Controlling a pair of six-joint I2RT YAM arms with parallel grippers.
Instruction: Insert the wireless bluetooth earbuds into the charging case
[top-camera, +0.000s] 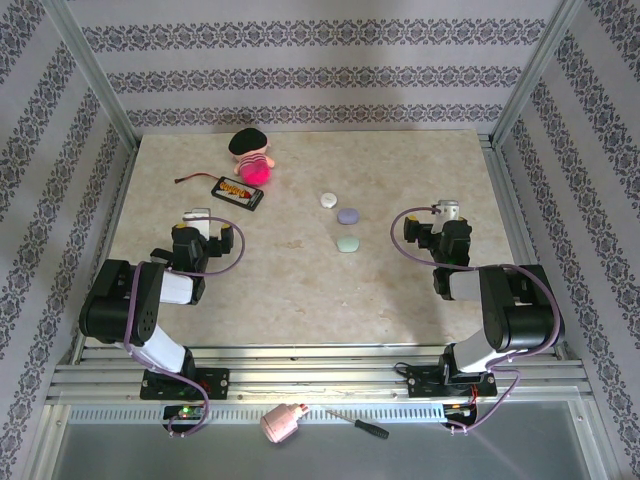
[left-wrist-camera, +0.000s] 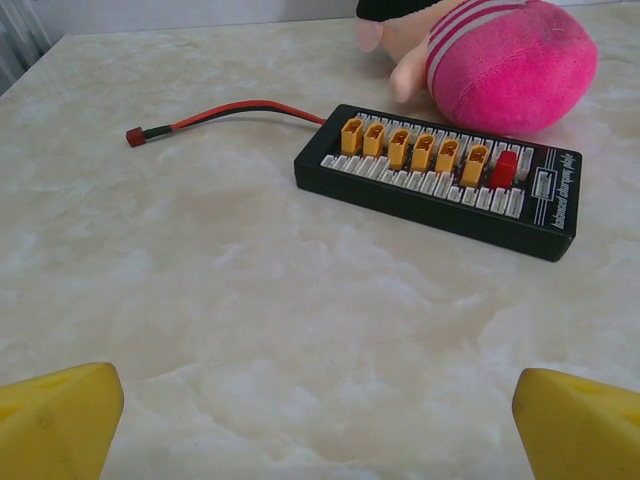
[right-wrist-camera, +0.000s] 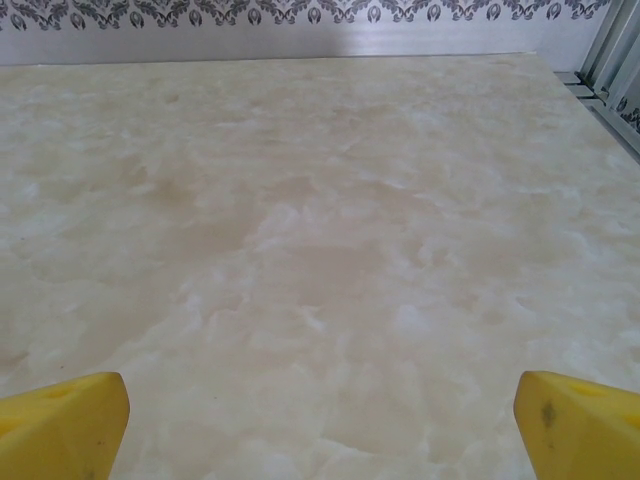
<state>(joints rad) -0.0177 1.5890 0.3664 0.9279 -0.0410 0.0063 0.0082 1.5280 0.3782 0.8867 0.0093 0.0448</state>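
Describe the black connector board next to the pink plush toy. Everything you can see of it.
The black connector board is a flat rectangular slab, plastic by its look, lying on the marble-patterned table. Its top carries six yellow plugs and one red in a row, pale sockets alongside, and white print at one end, too small to read. A red-and-black lead runs from one corner to a red tip. The plush toy sits close behind; contact is unclear.

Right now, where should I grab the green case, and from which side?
Probably come straight down from above on the green case and pinch its rounded outer edges. It lies flat and low on the table, so a sideways approach finds little to hold; the lilac case sits close behind it.
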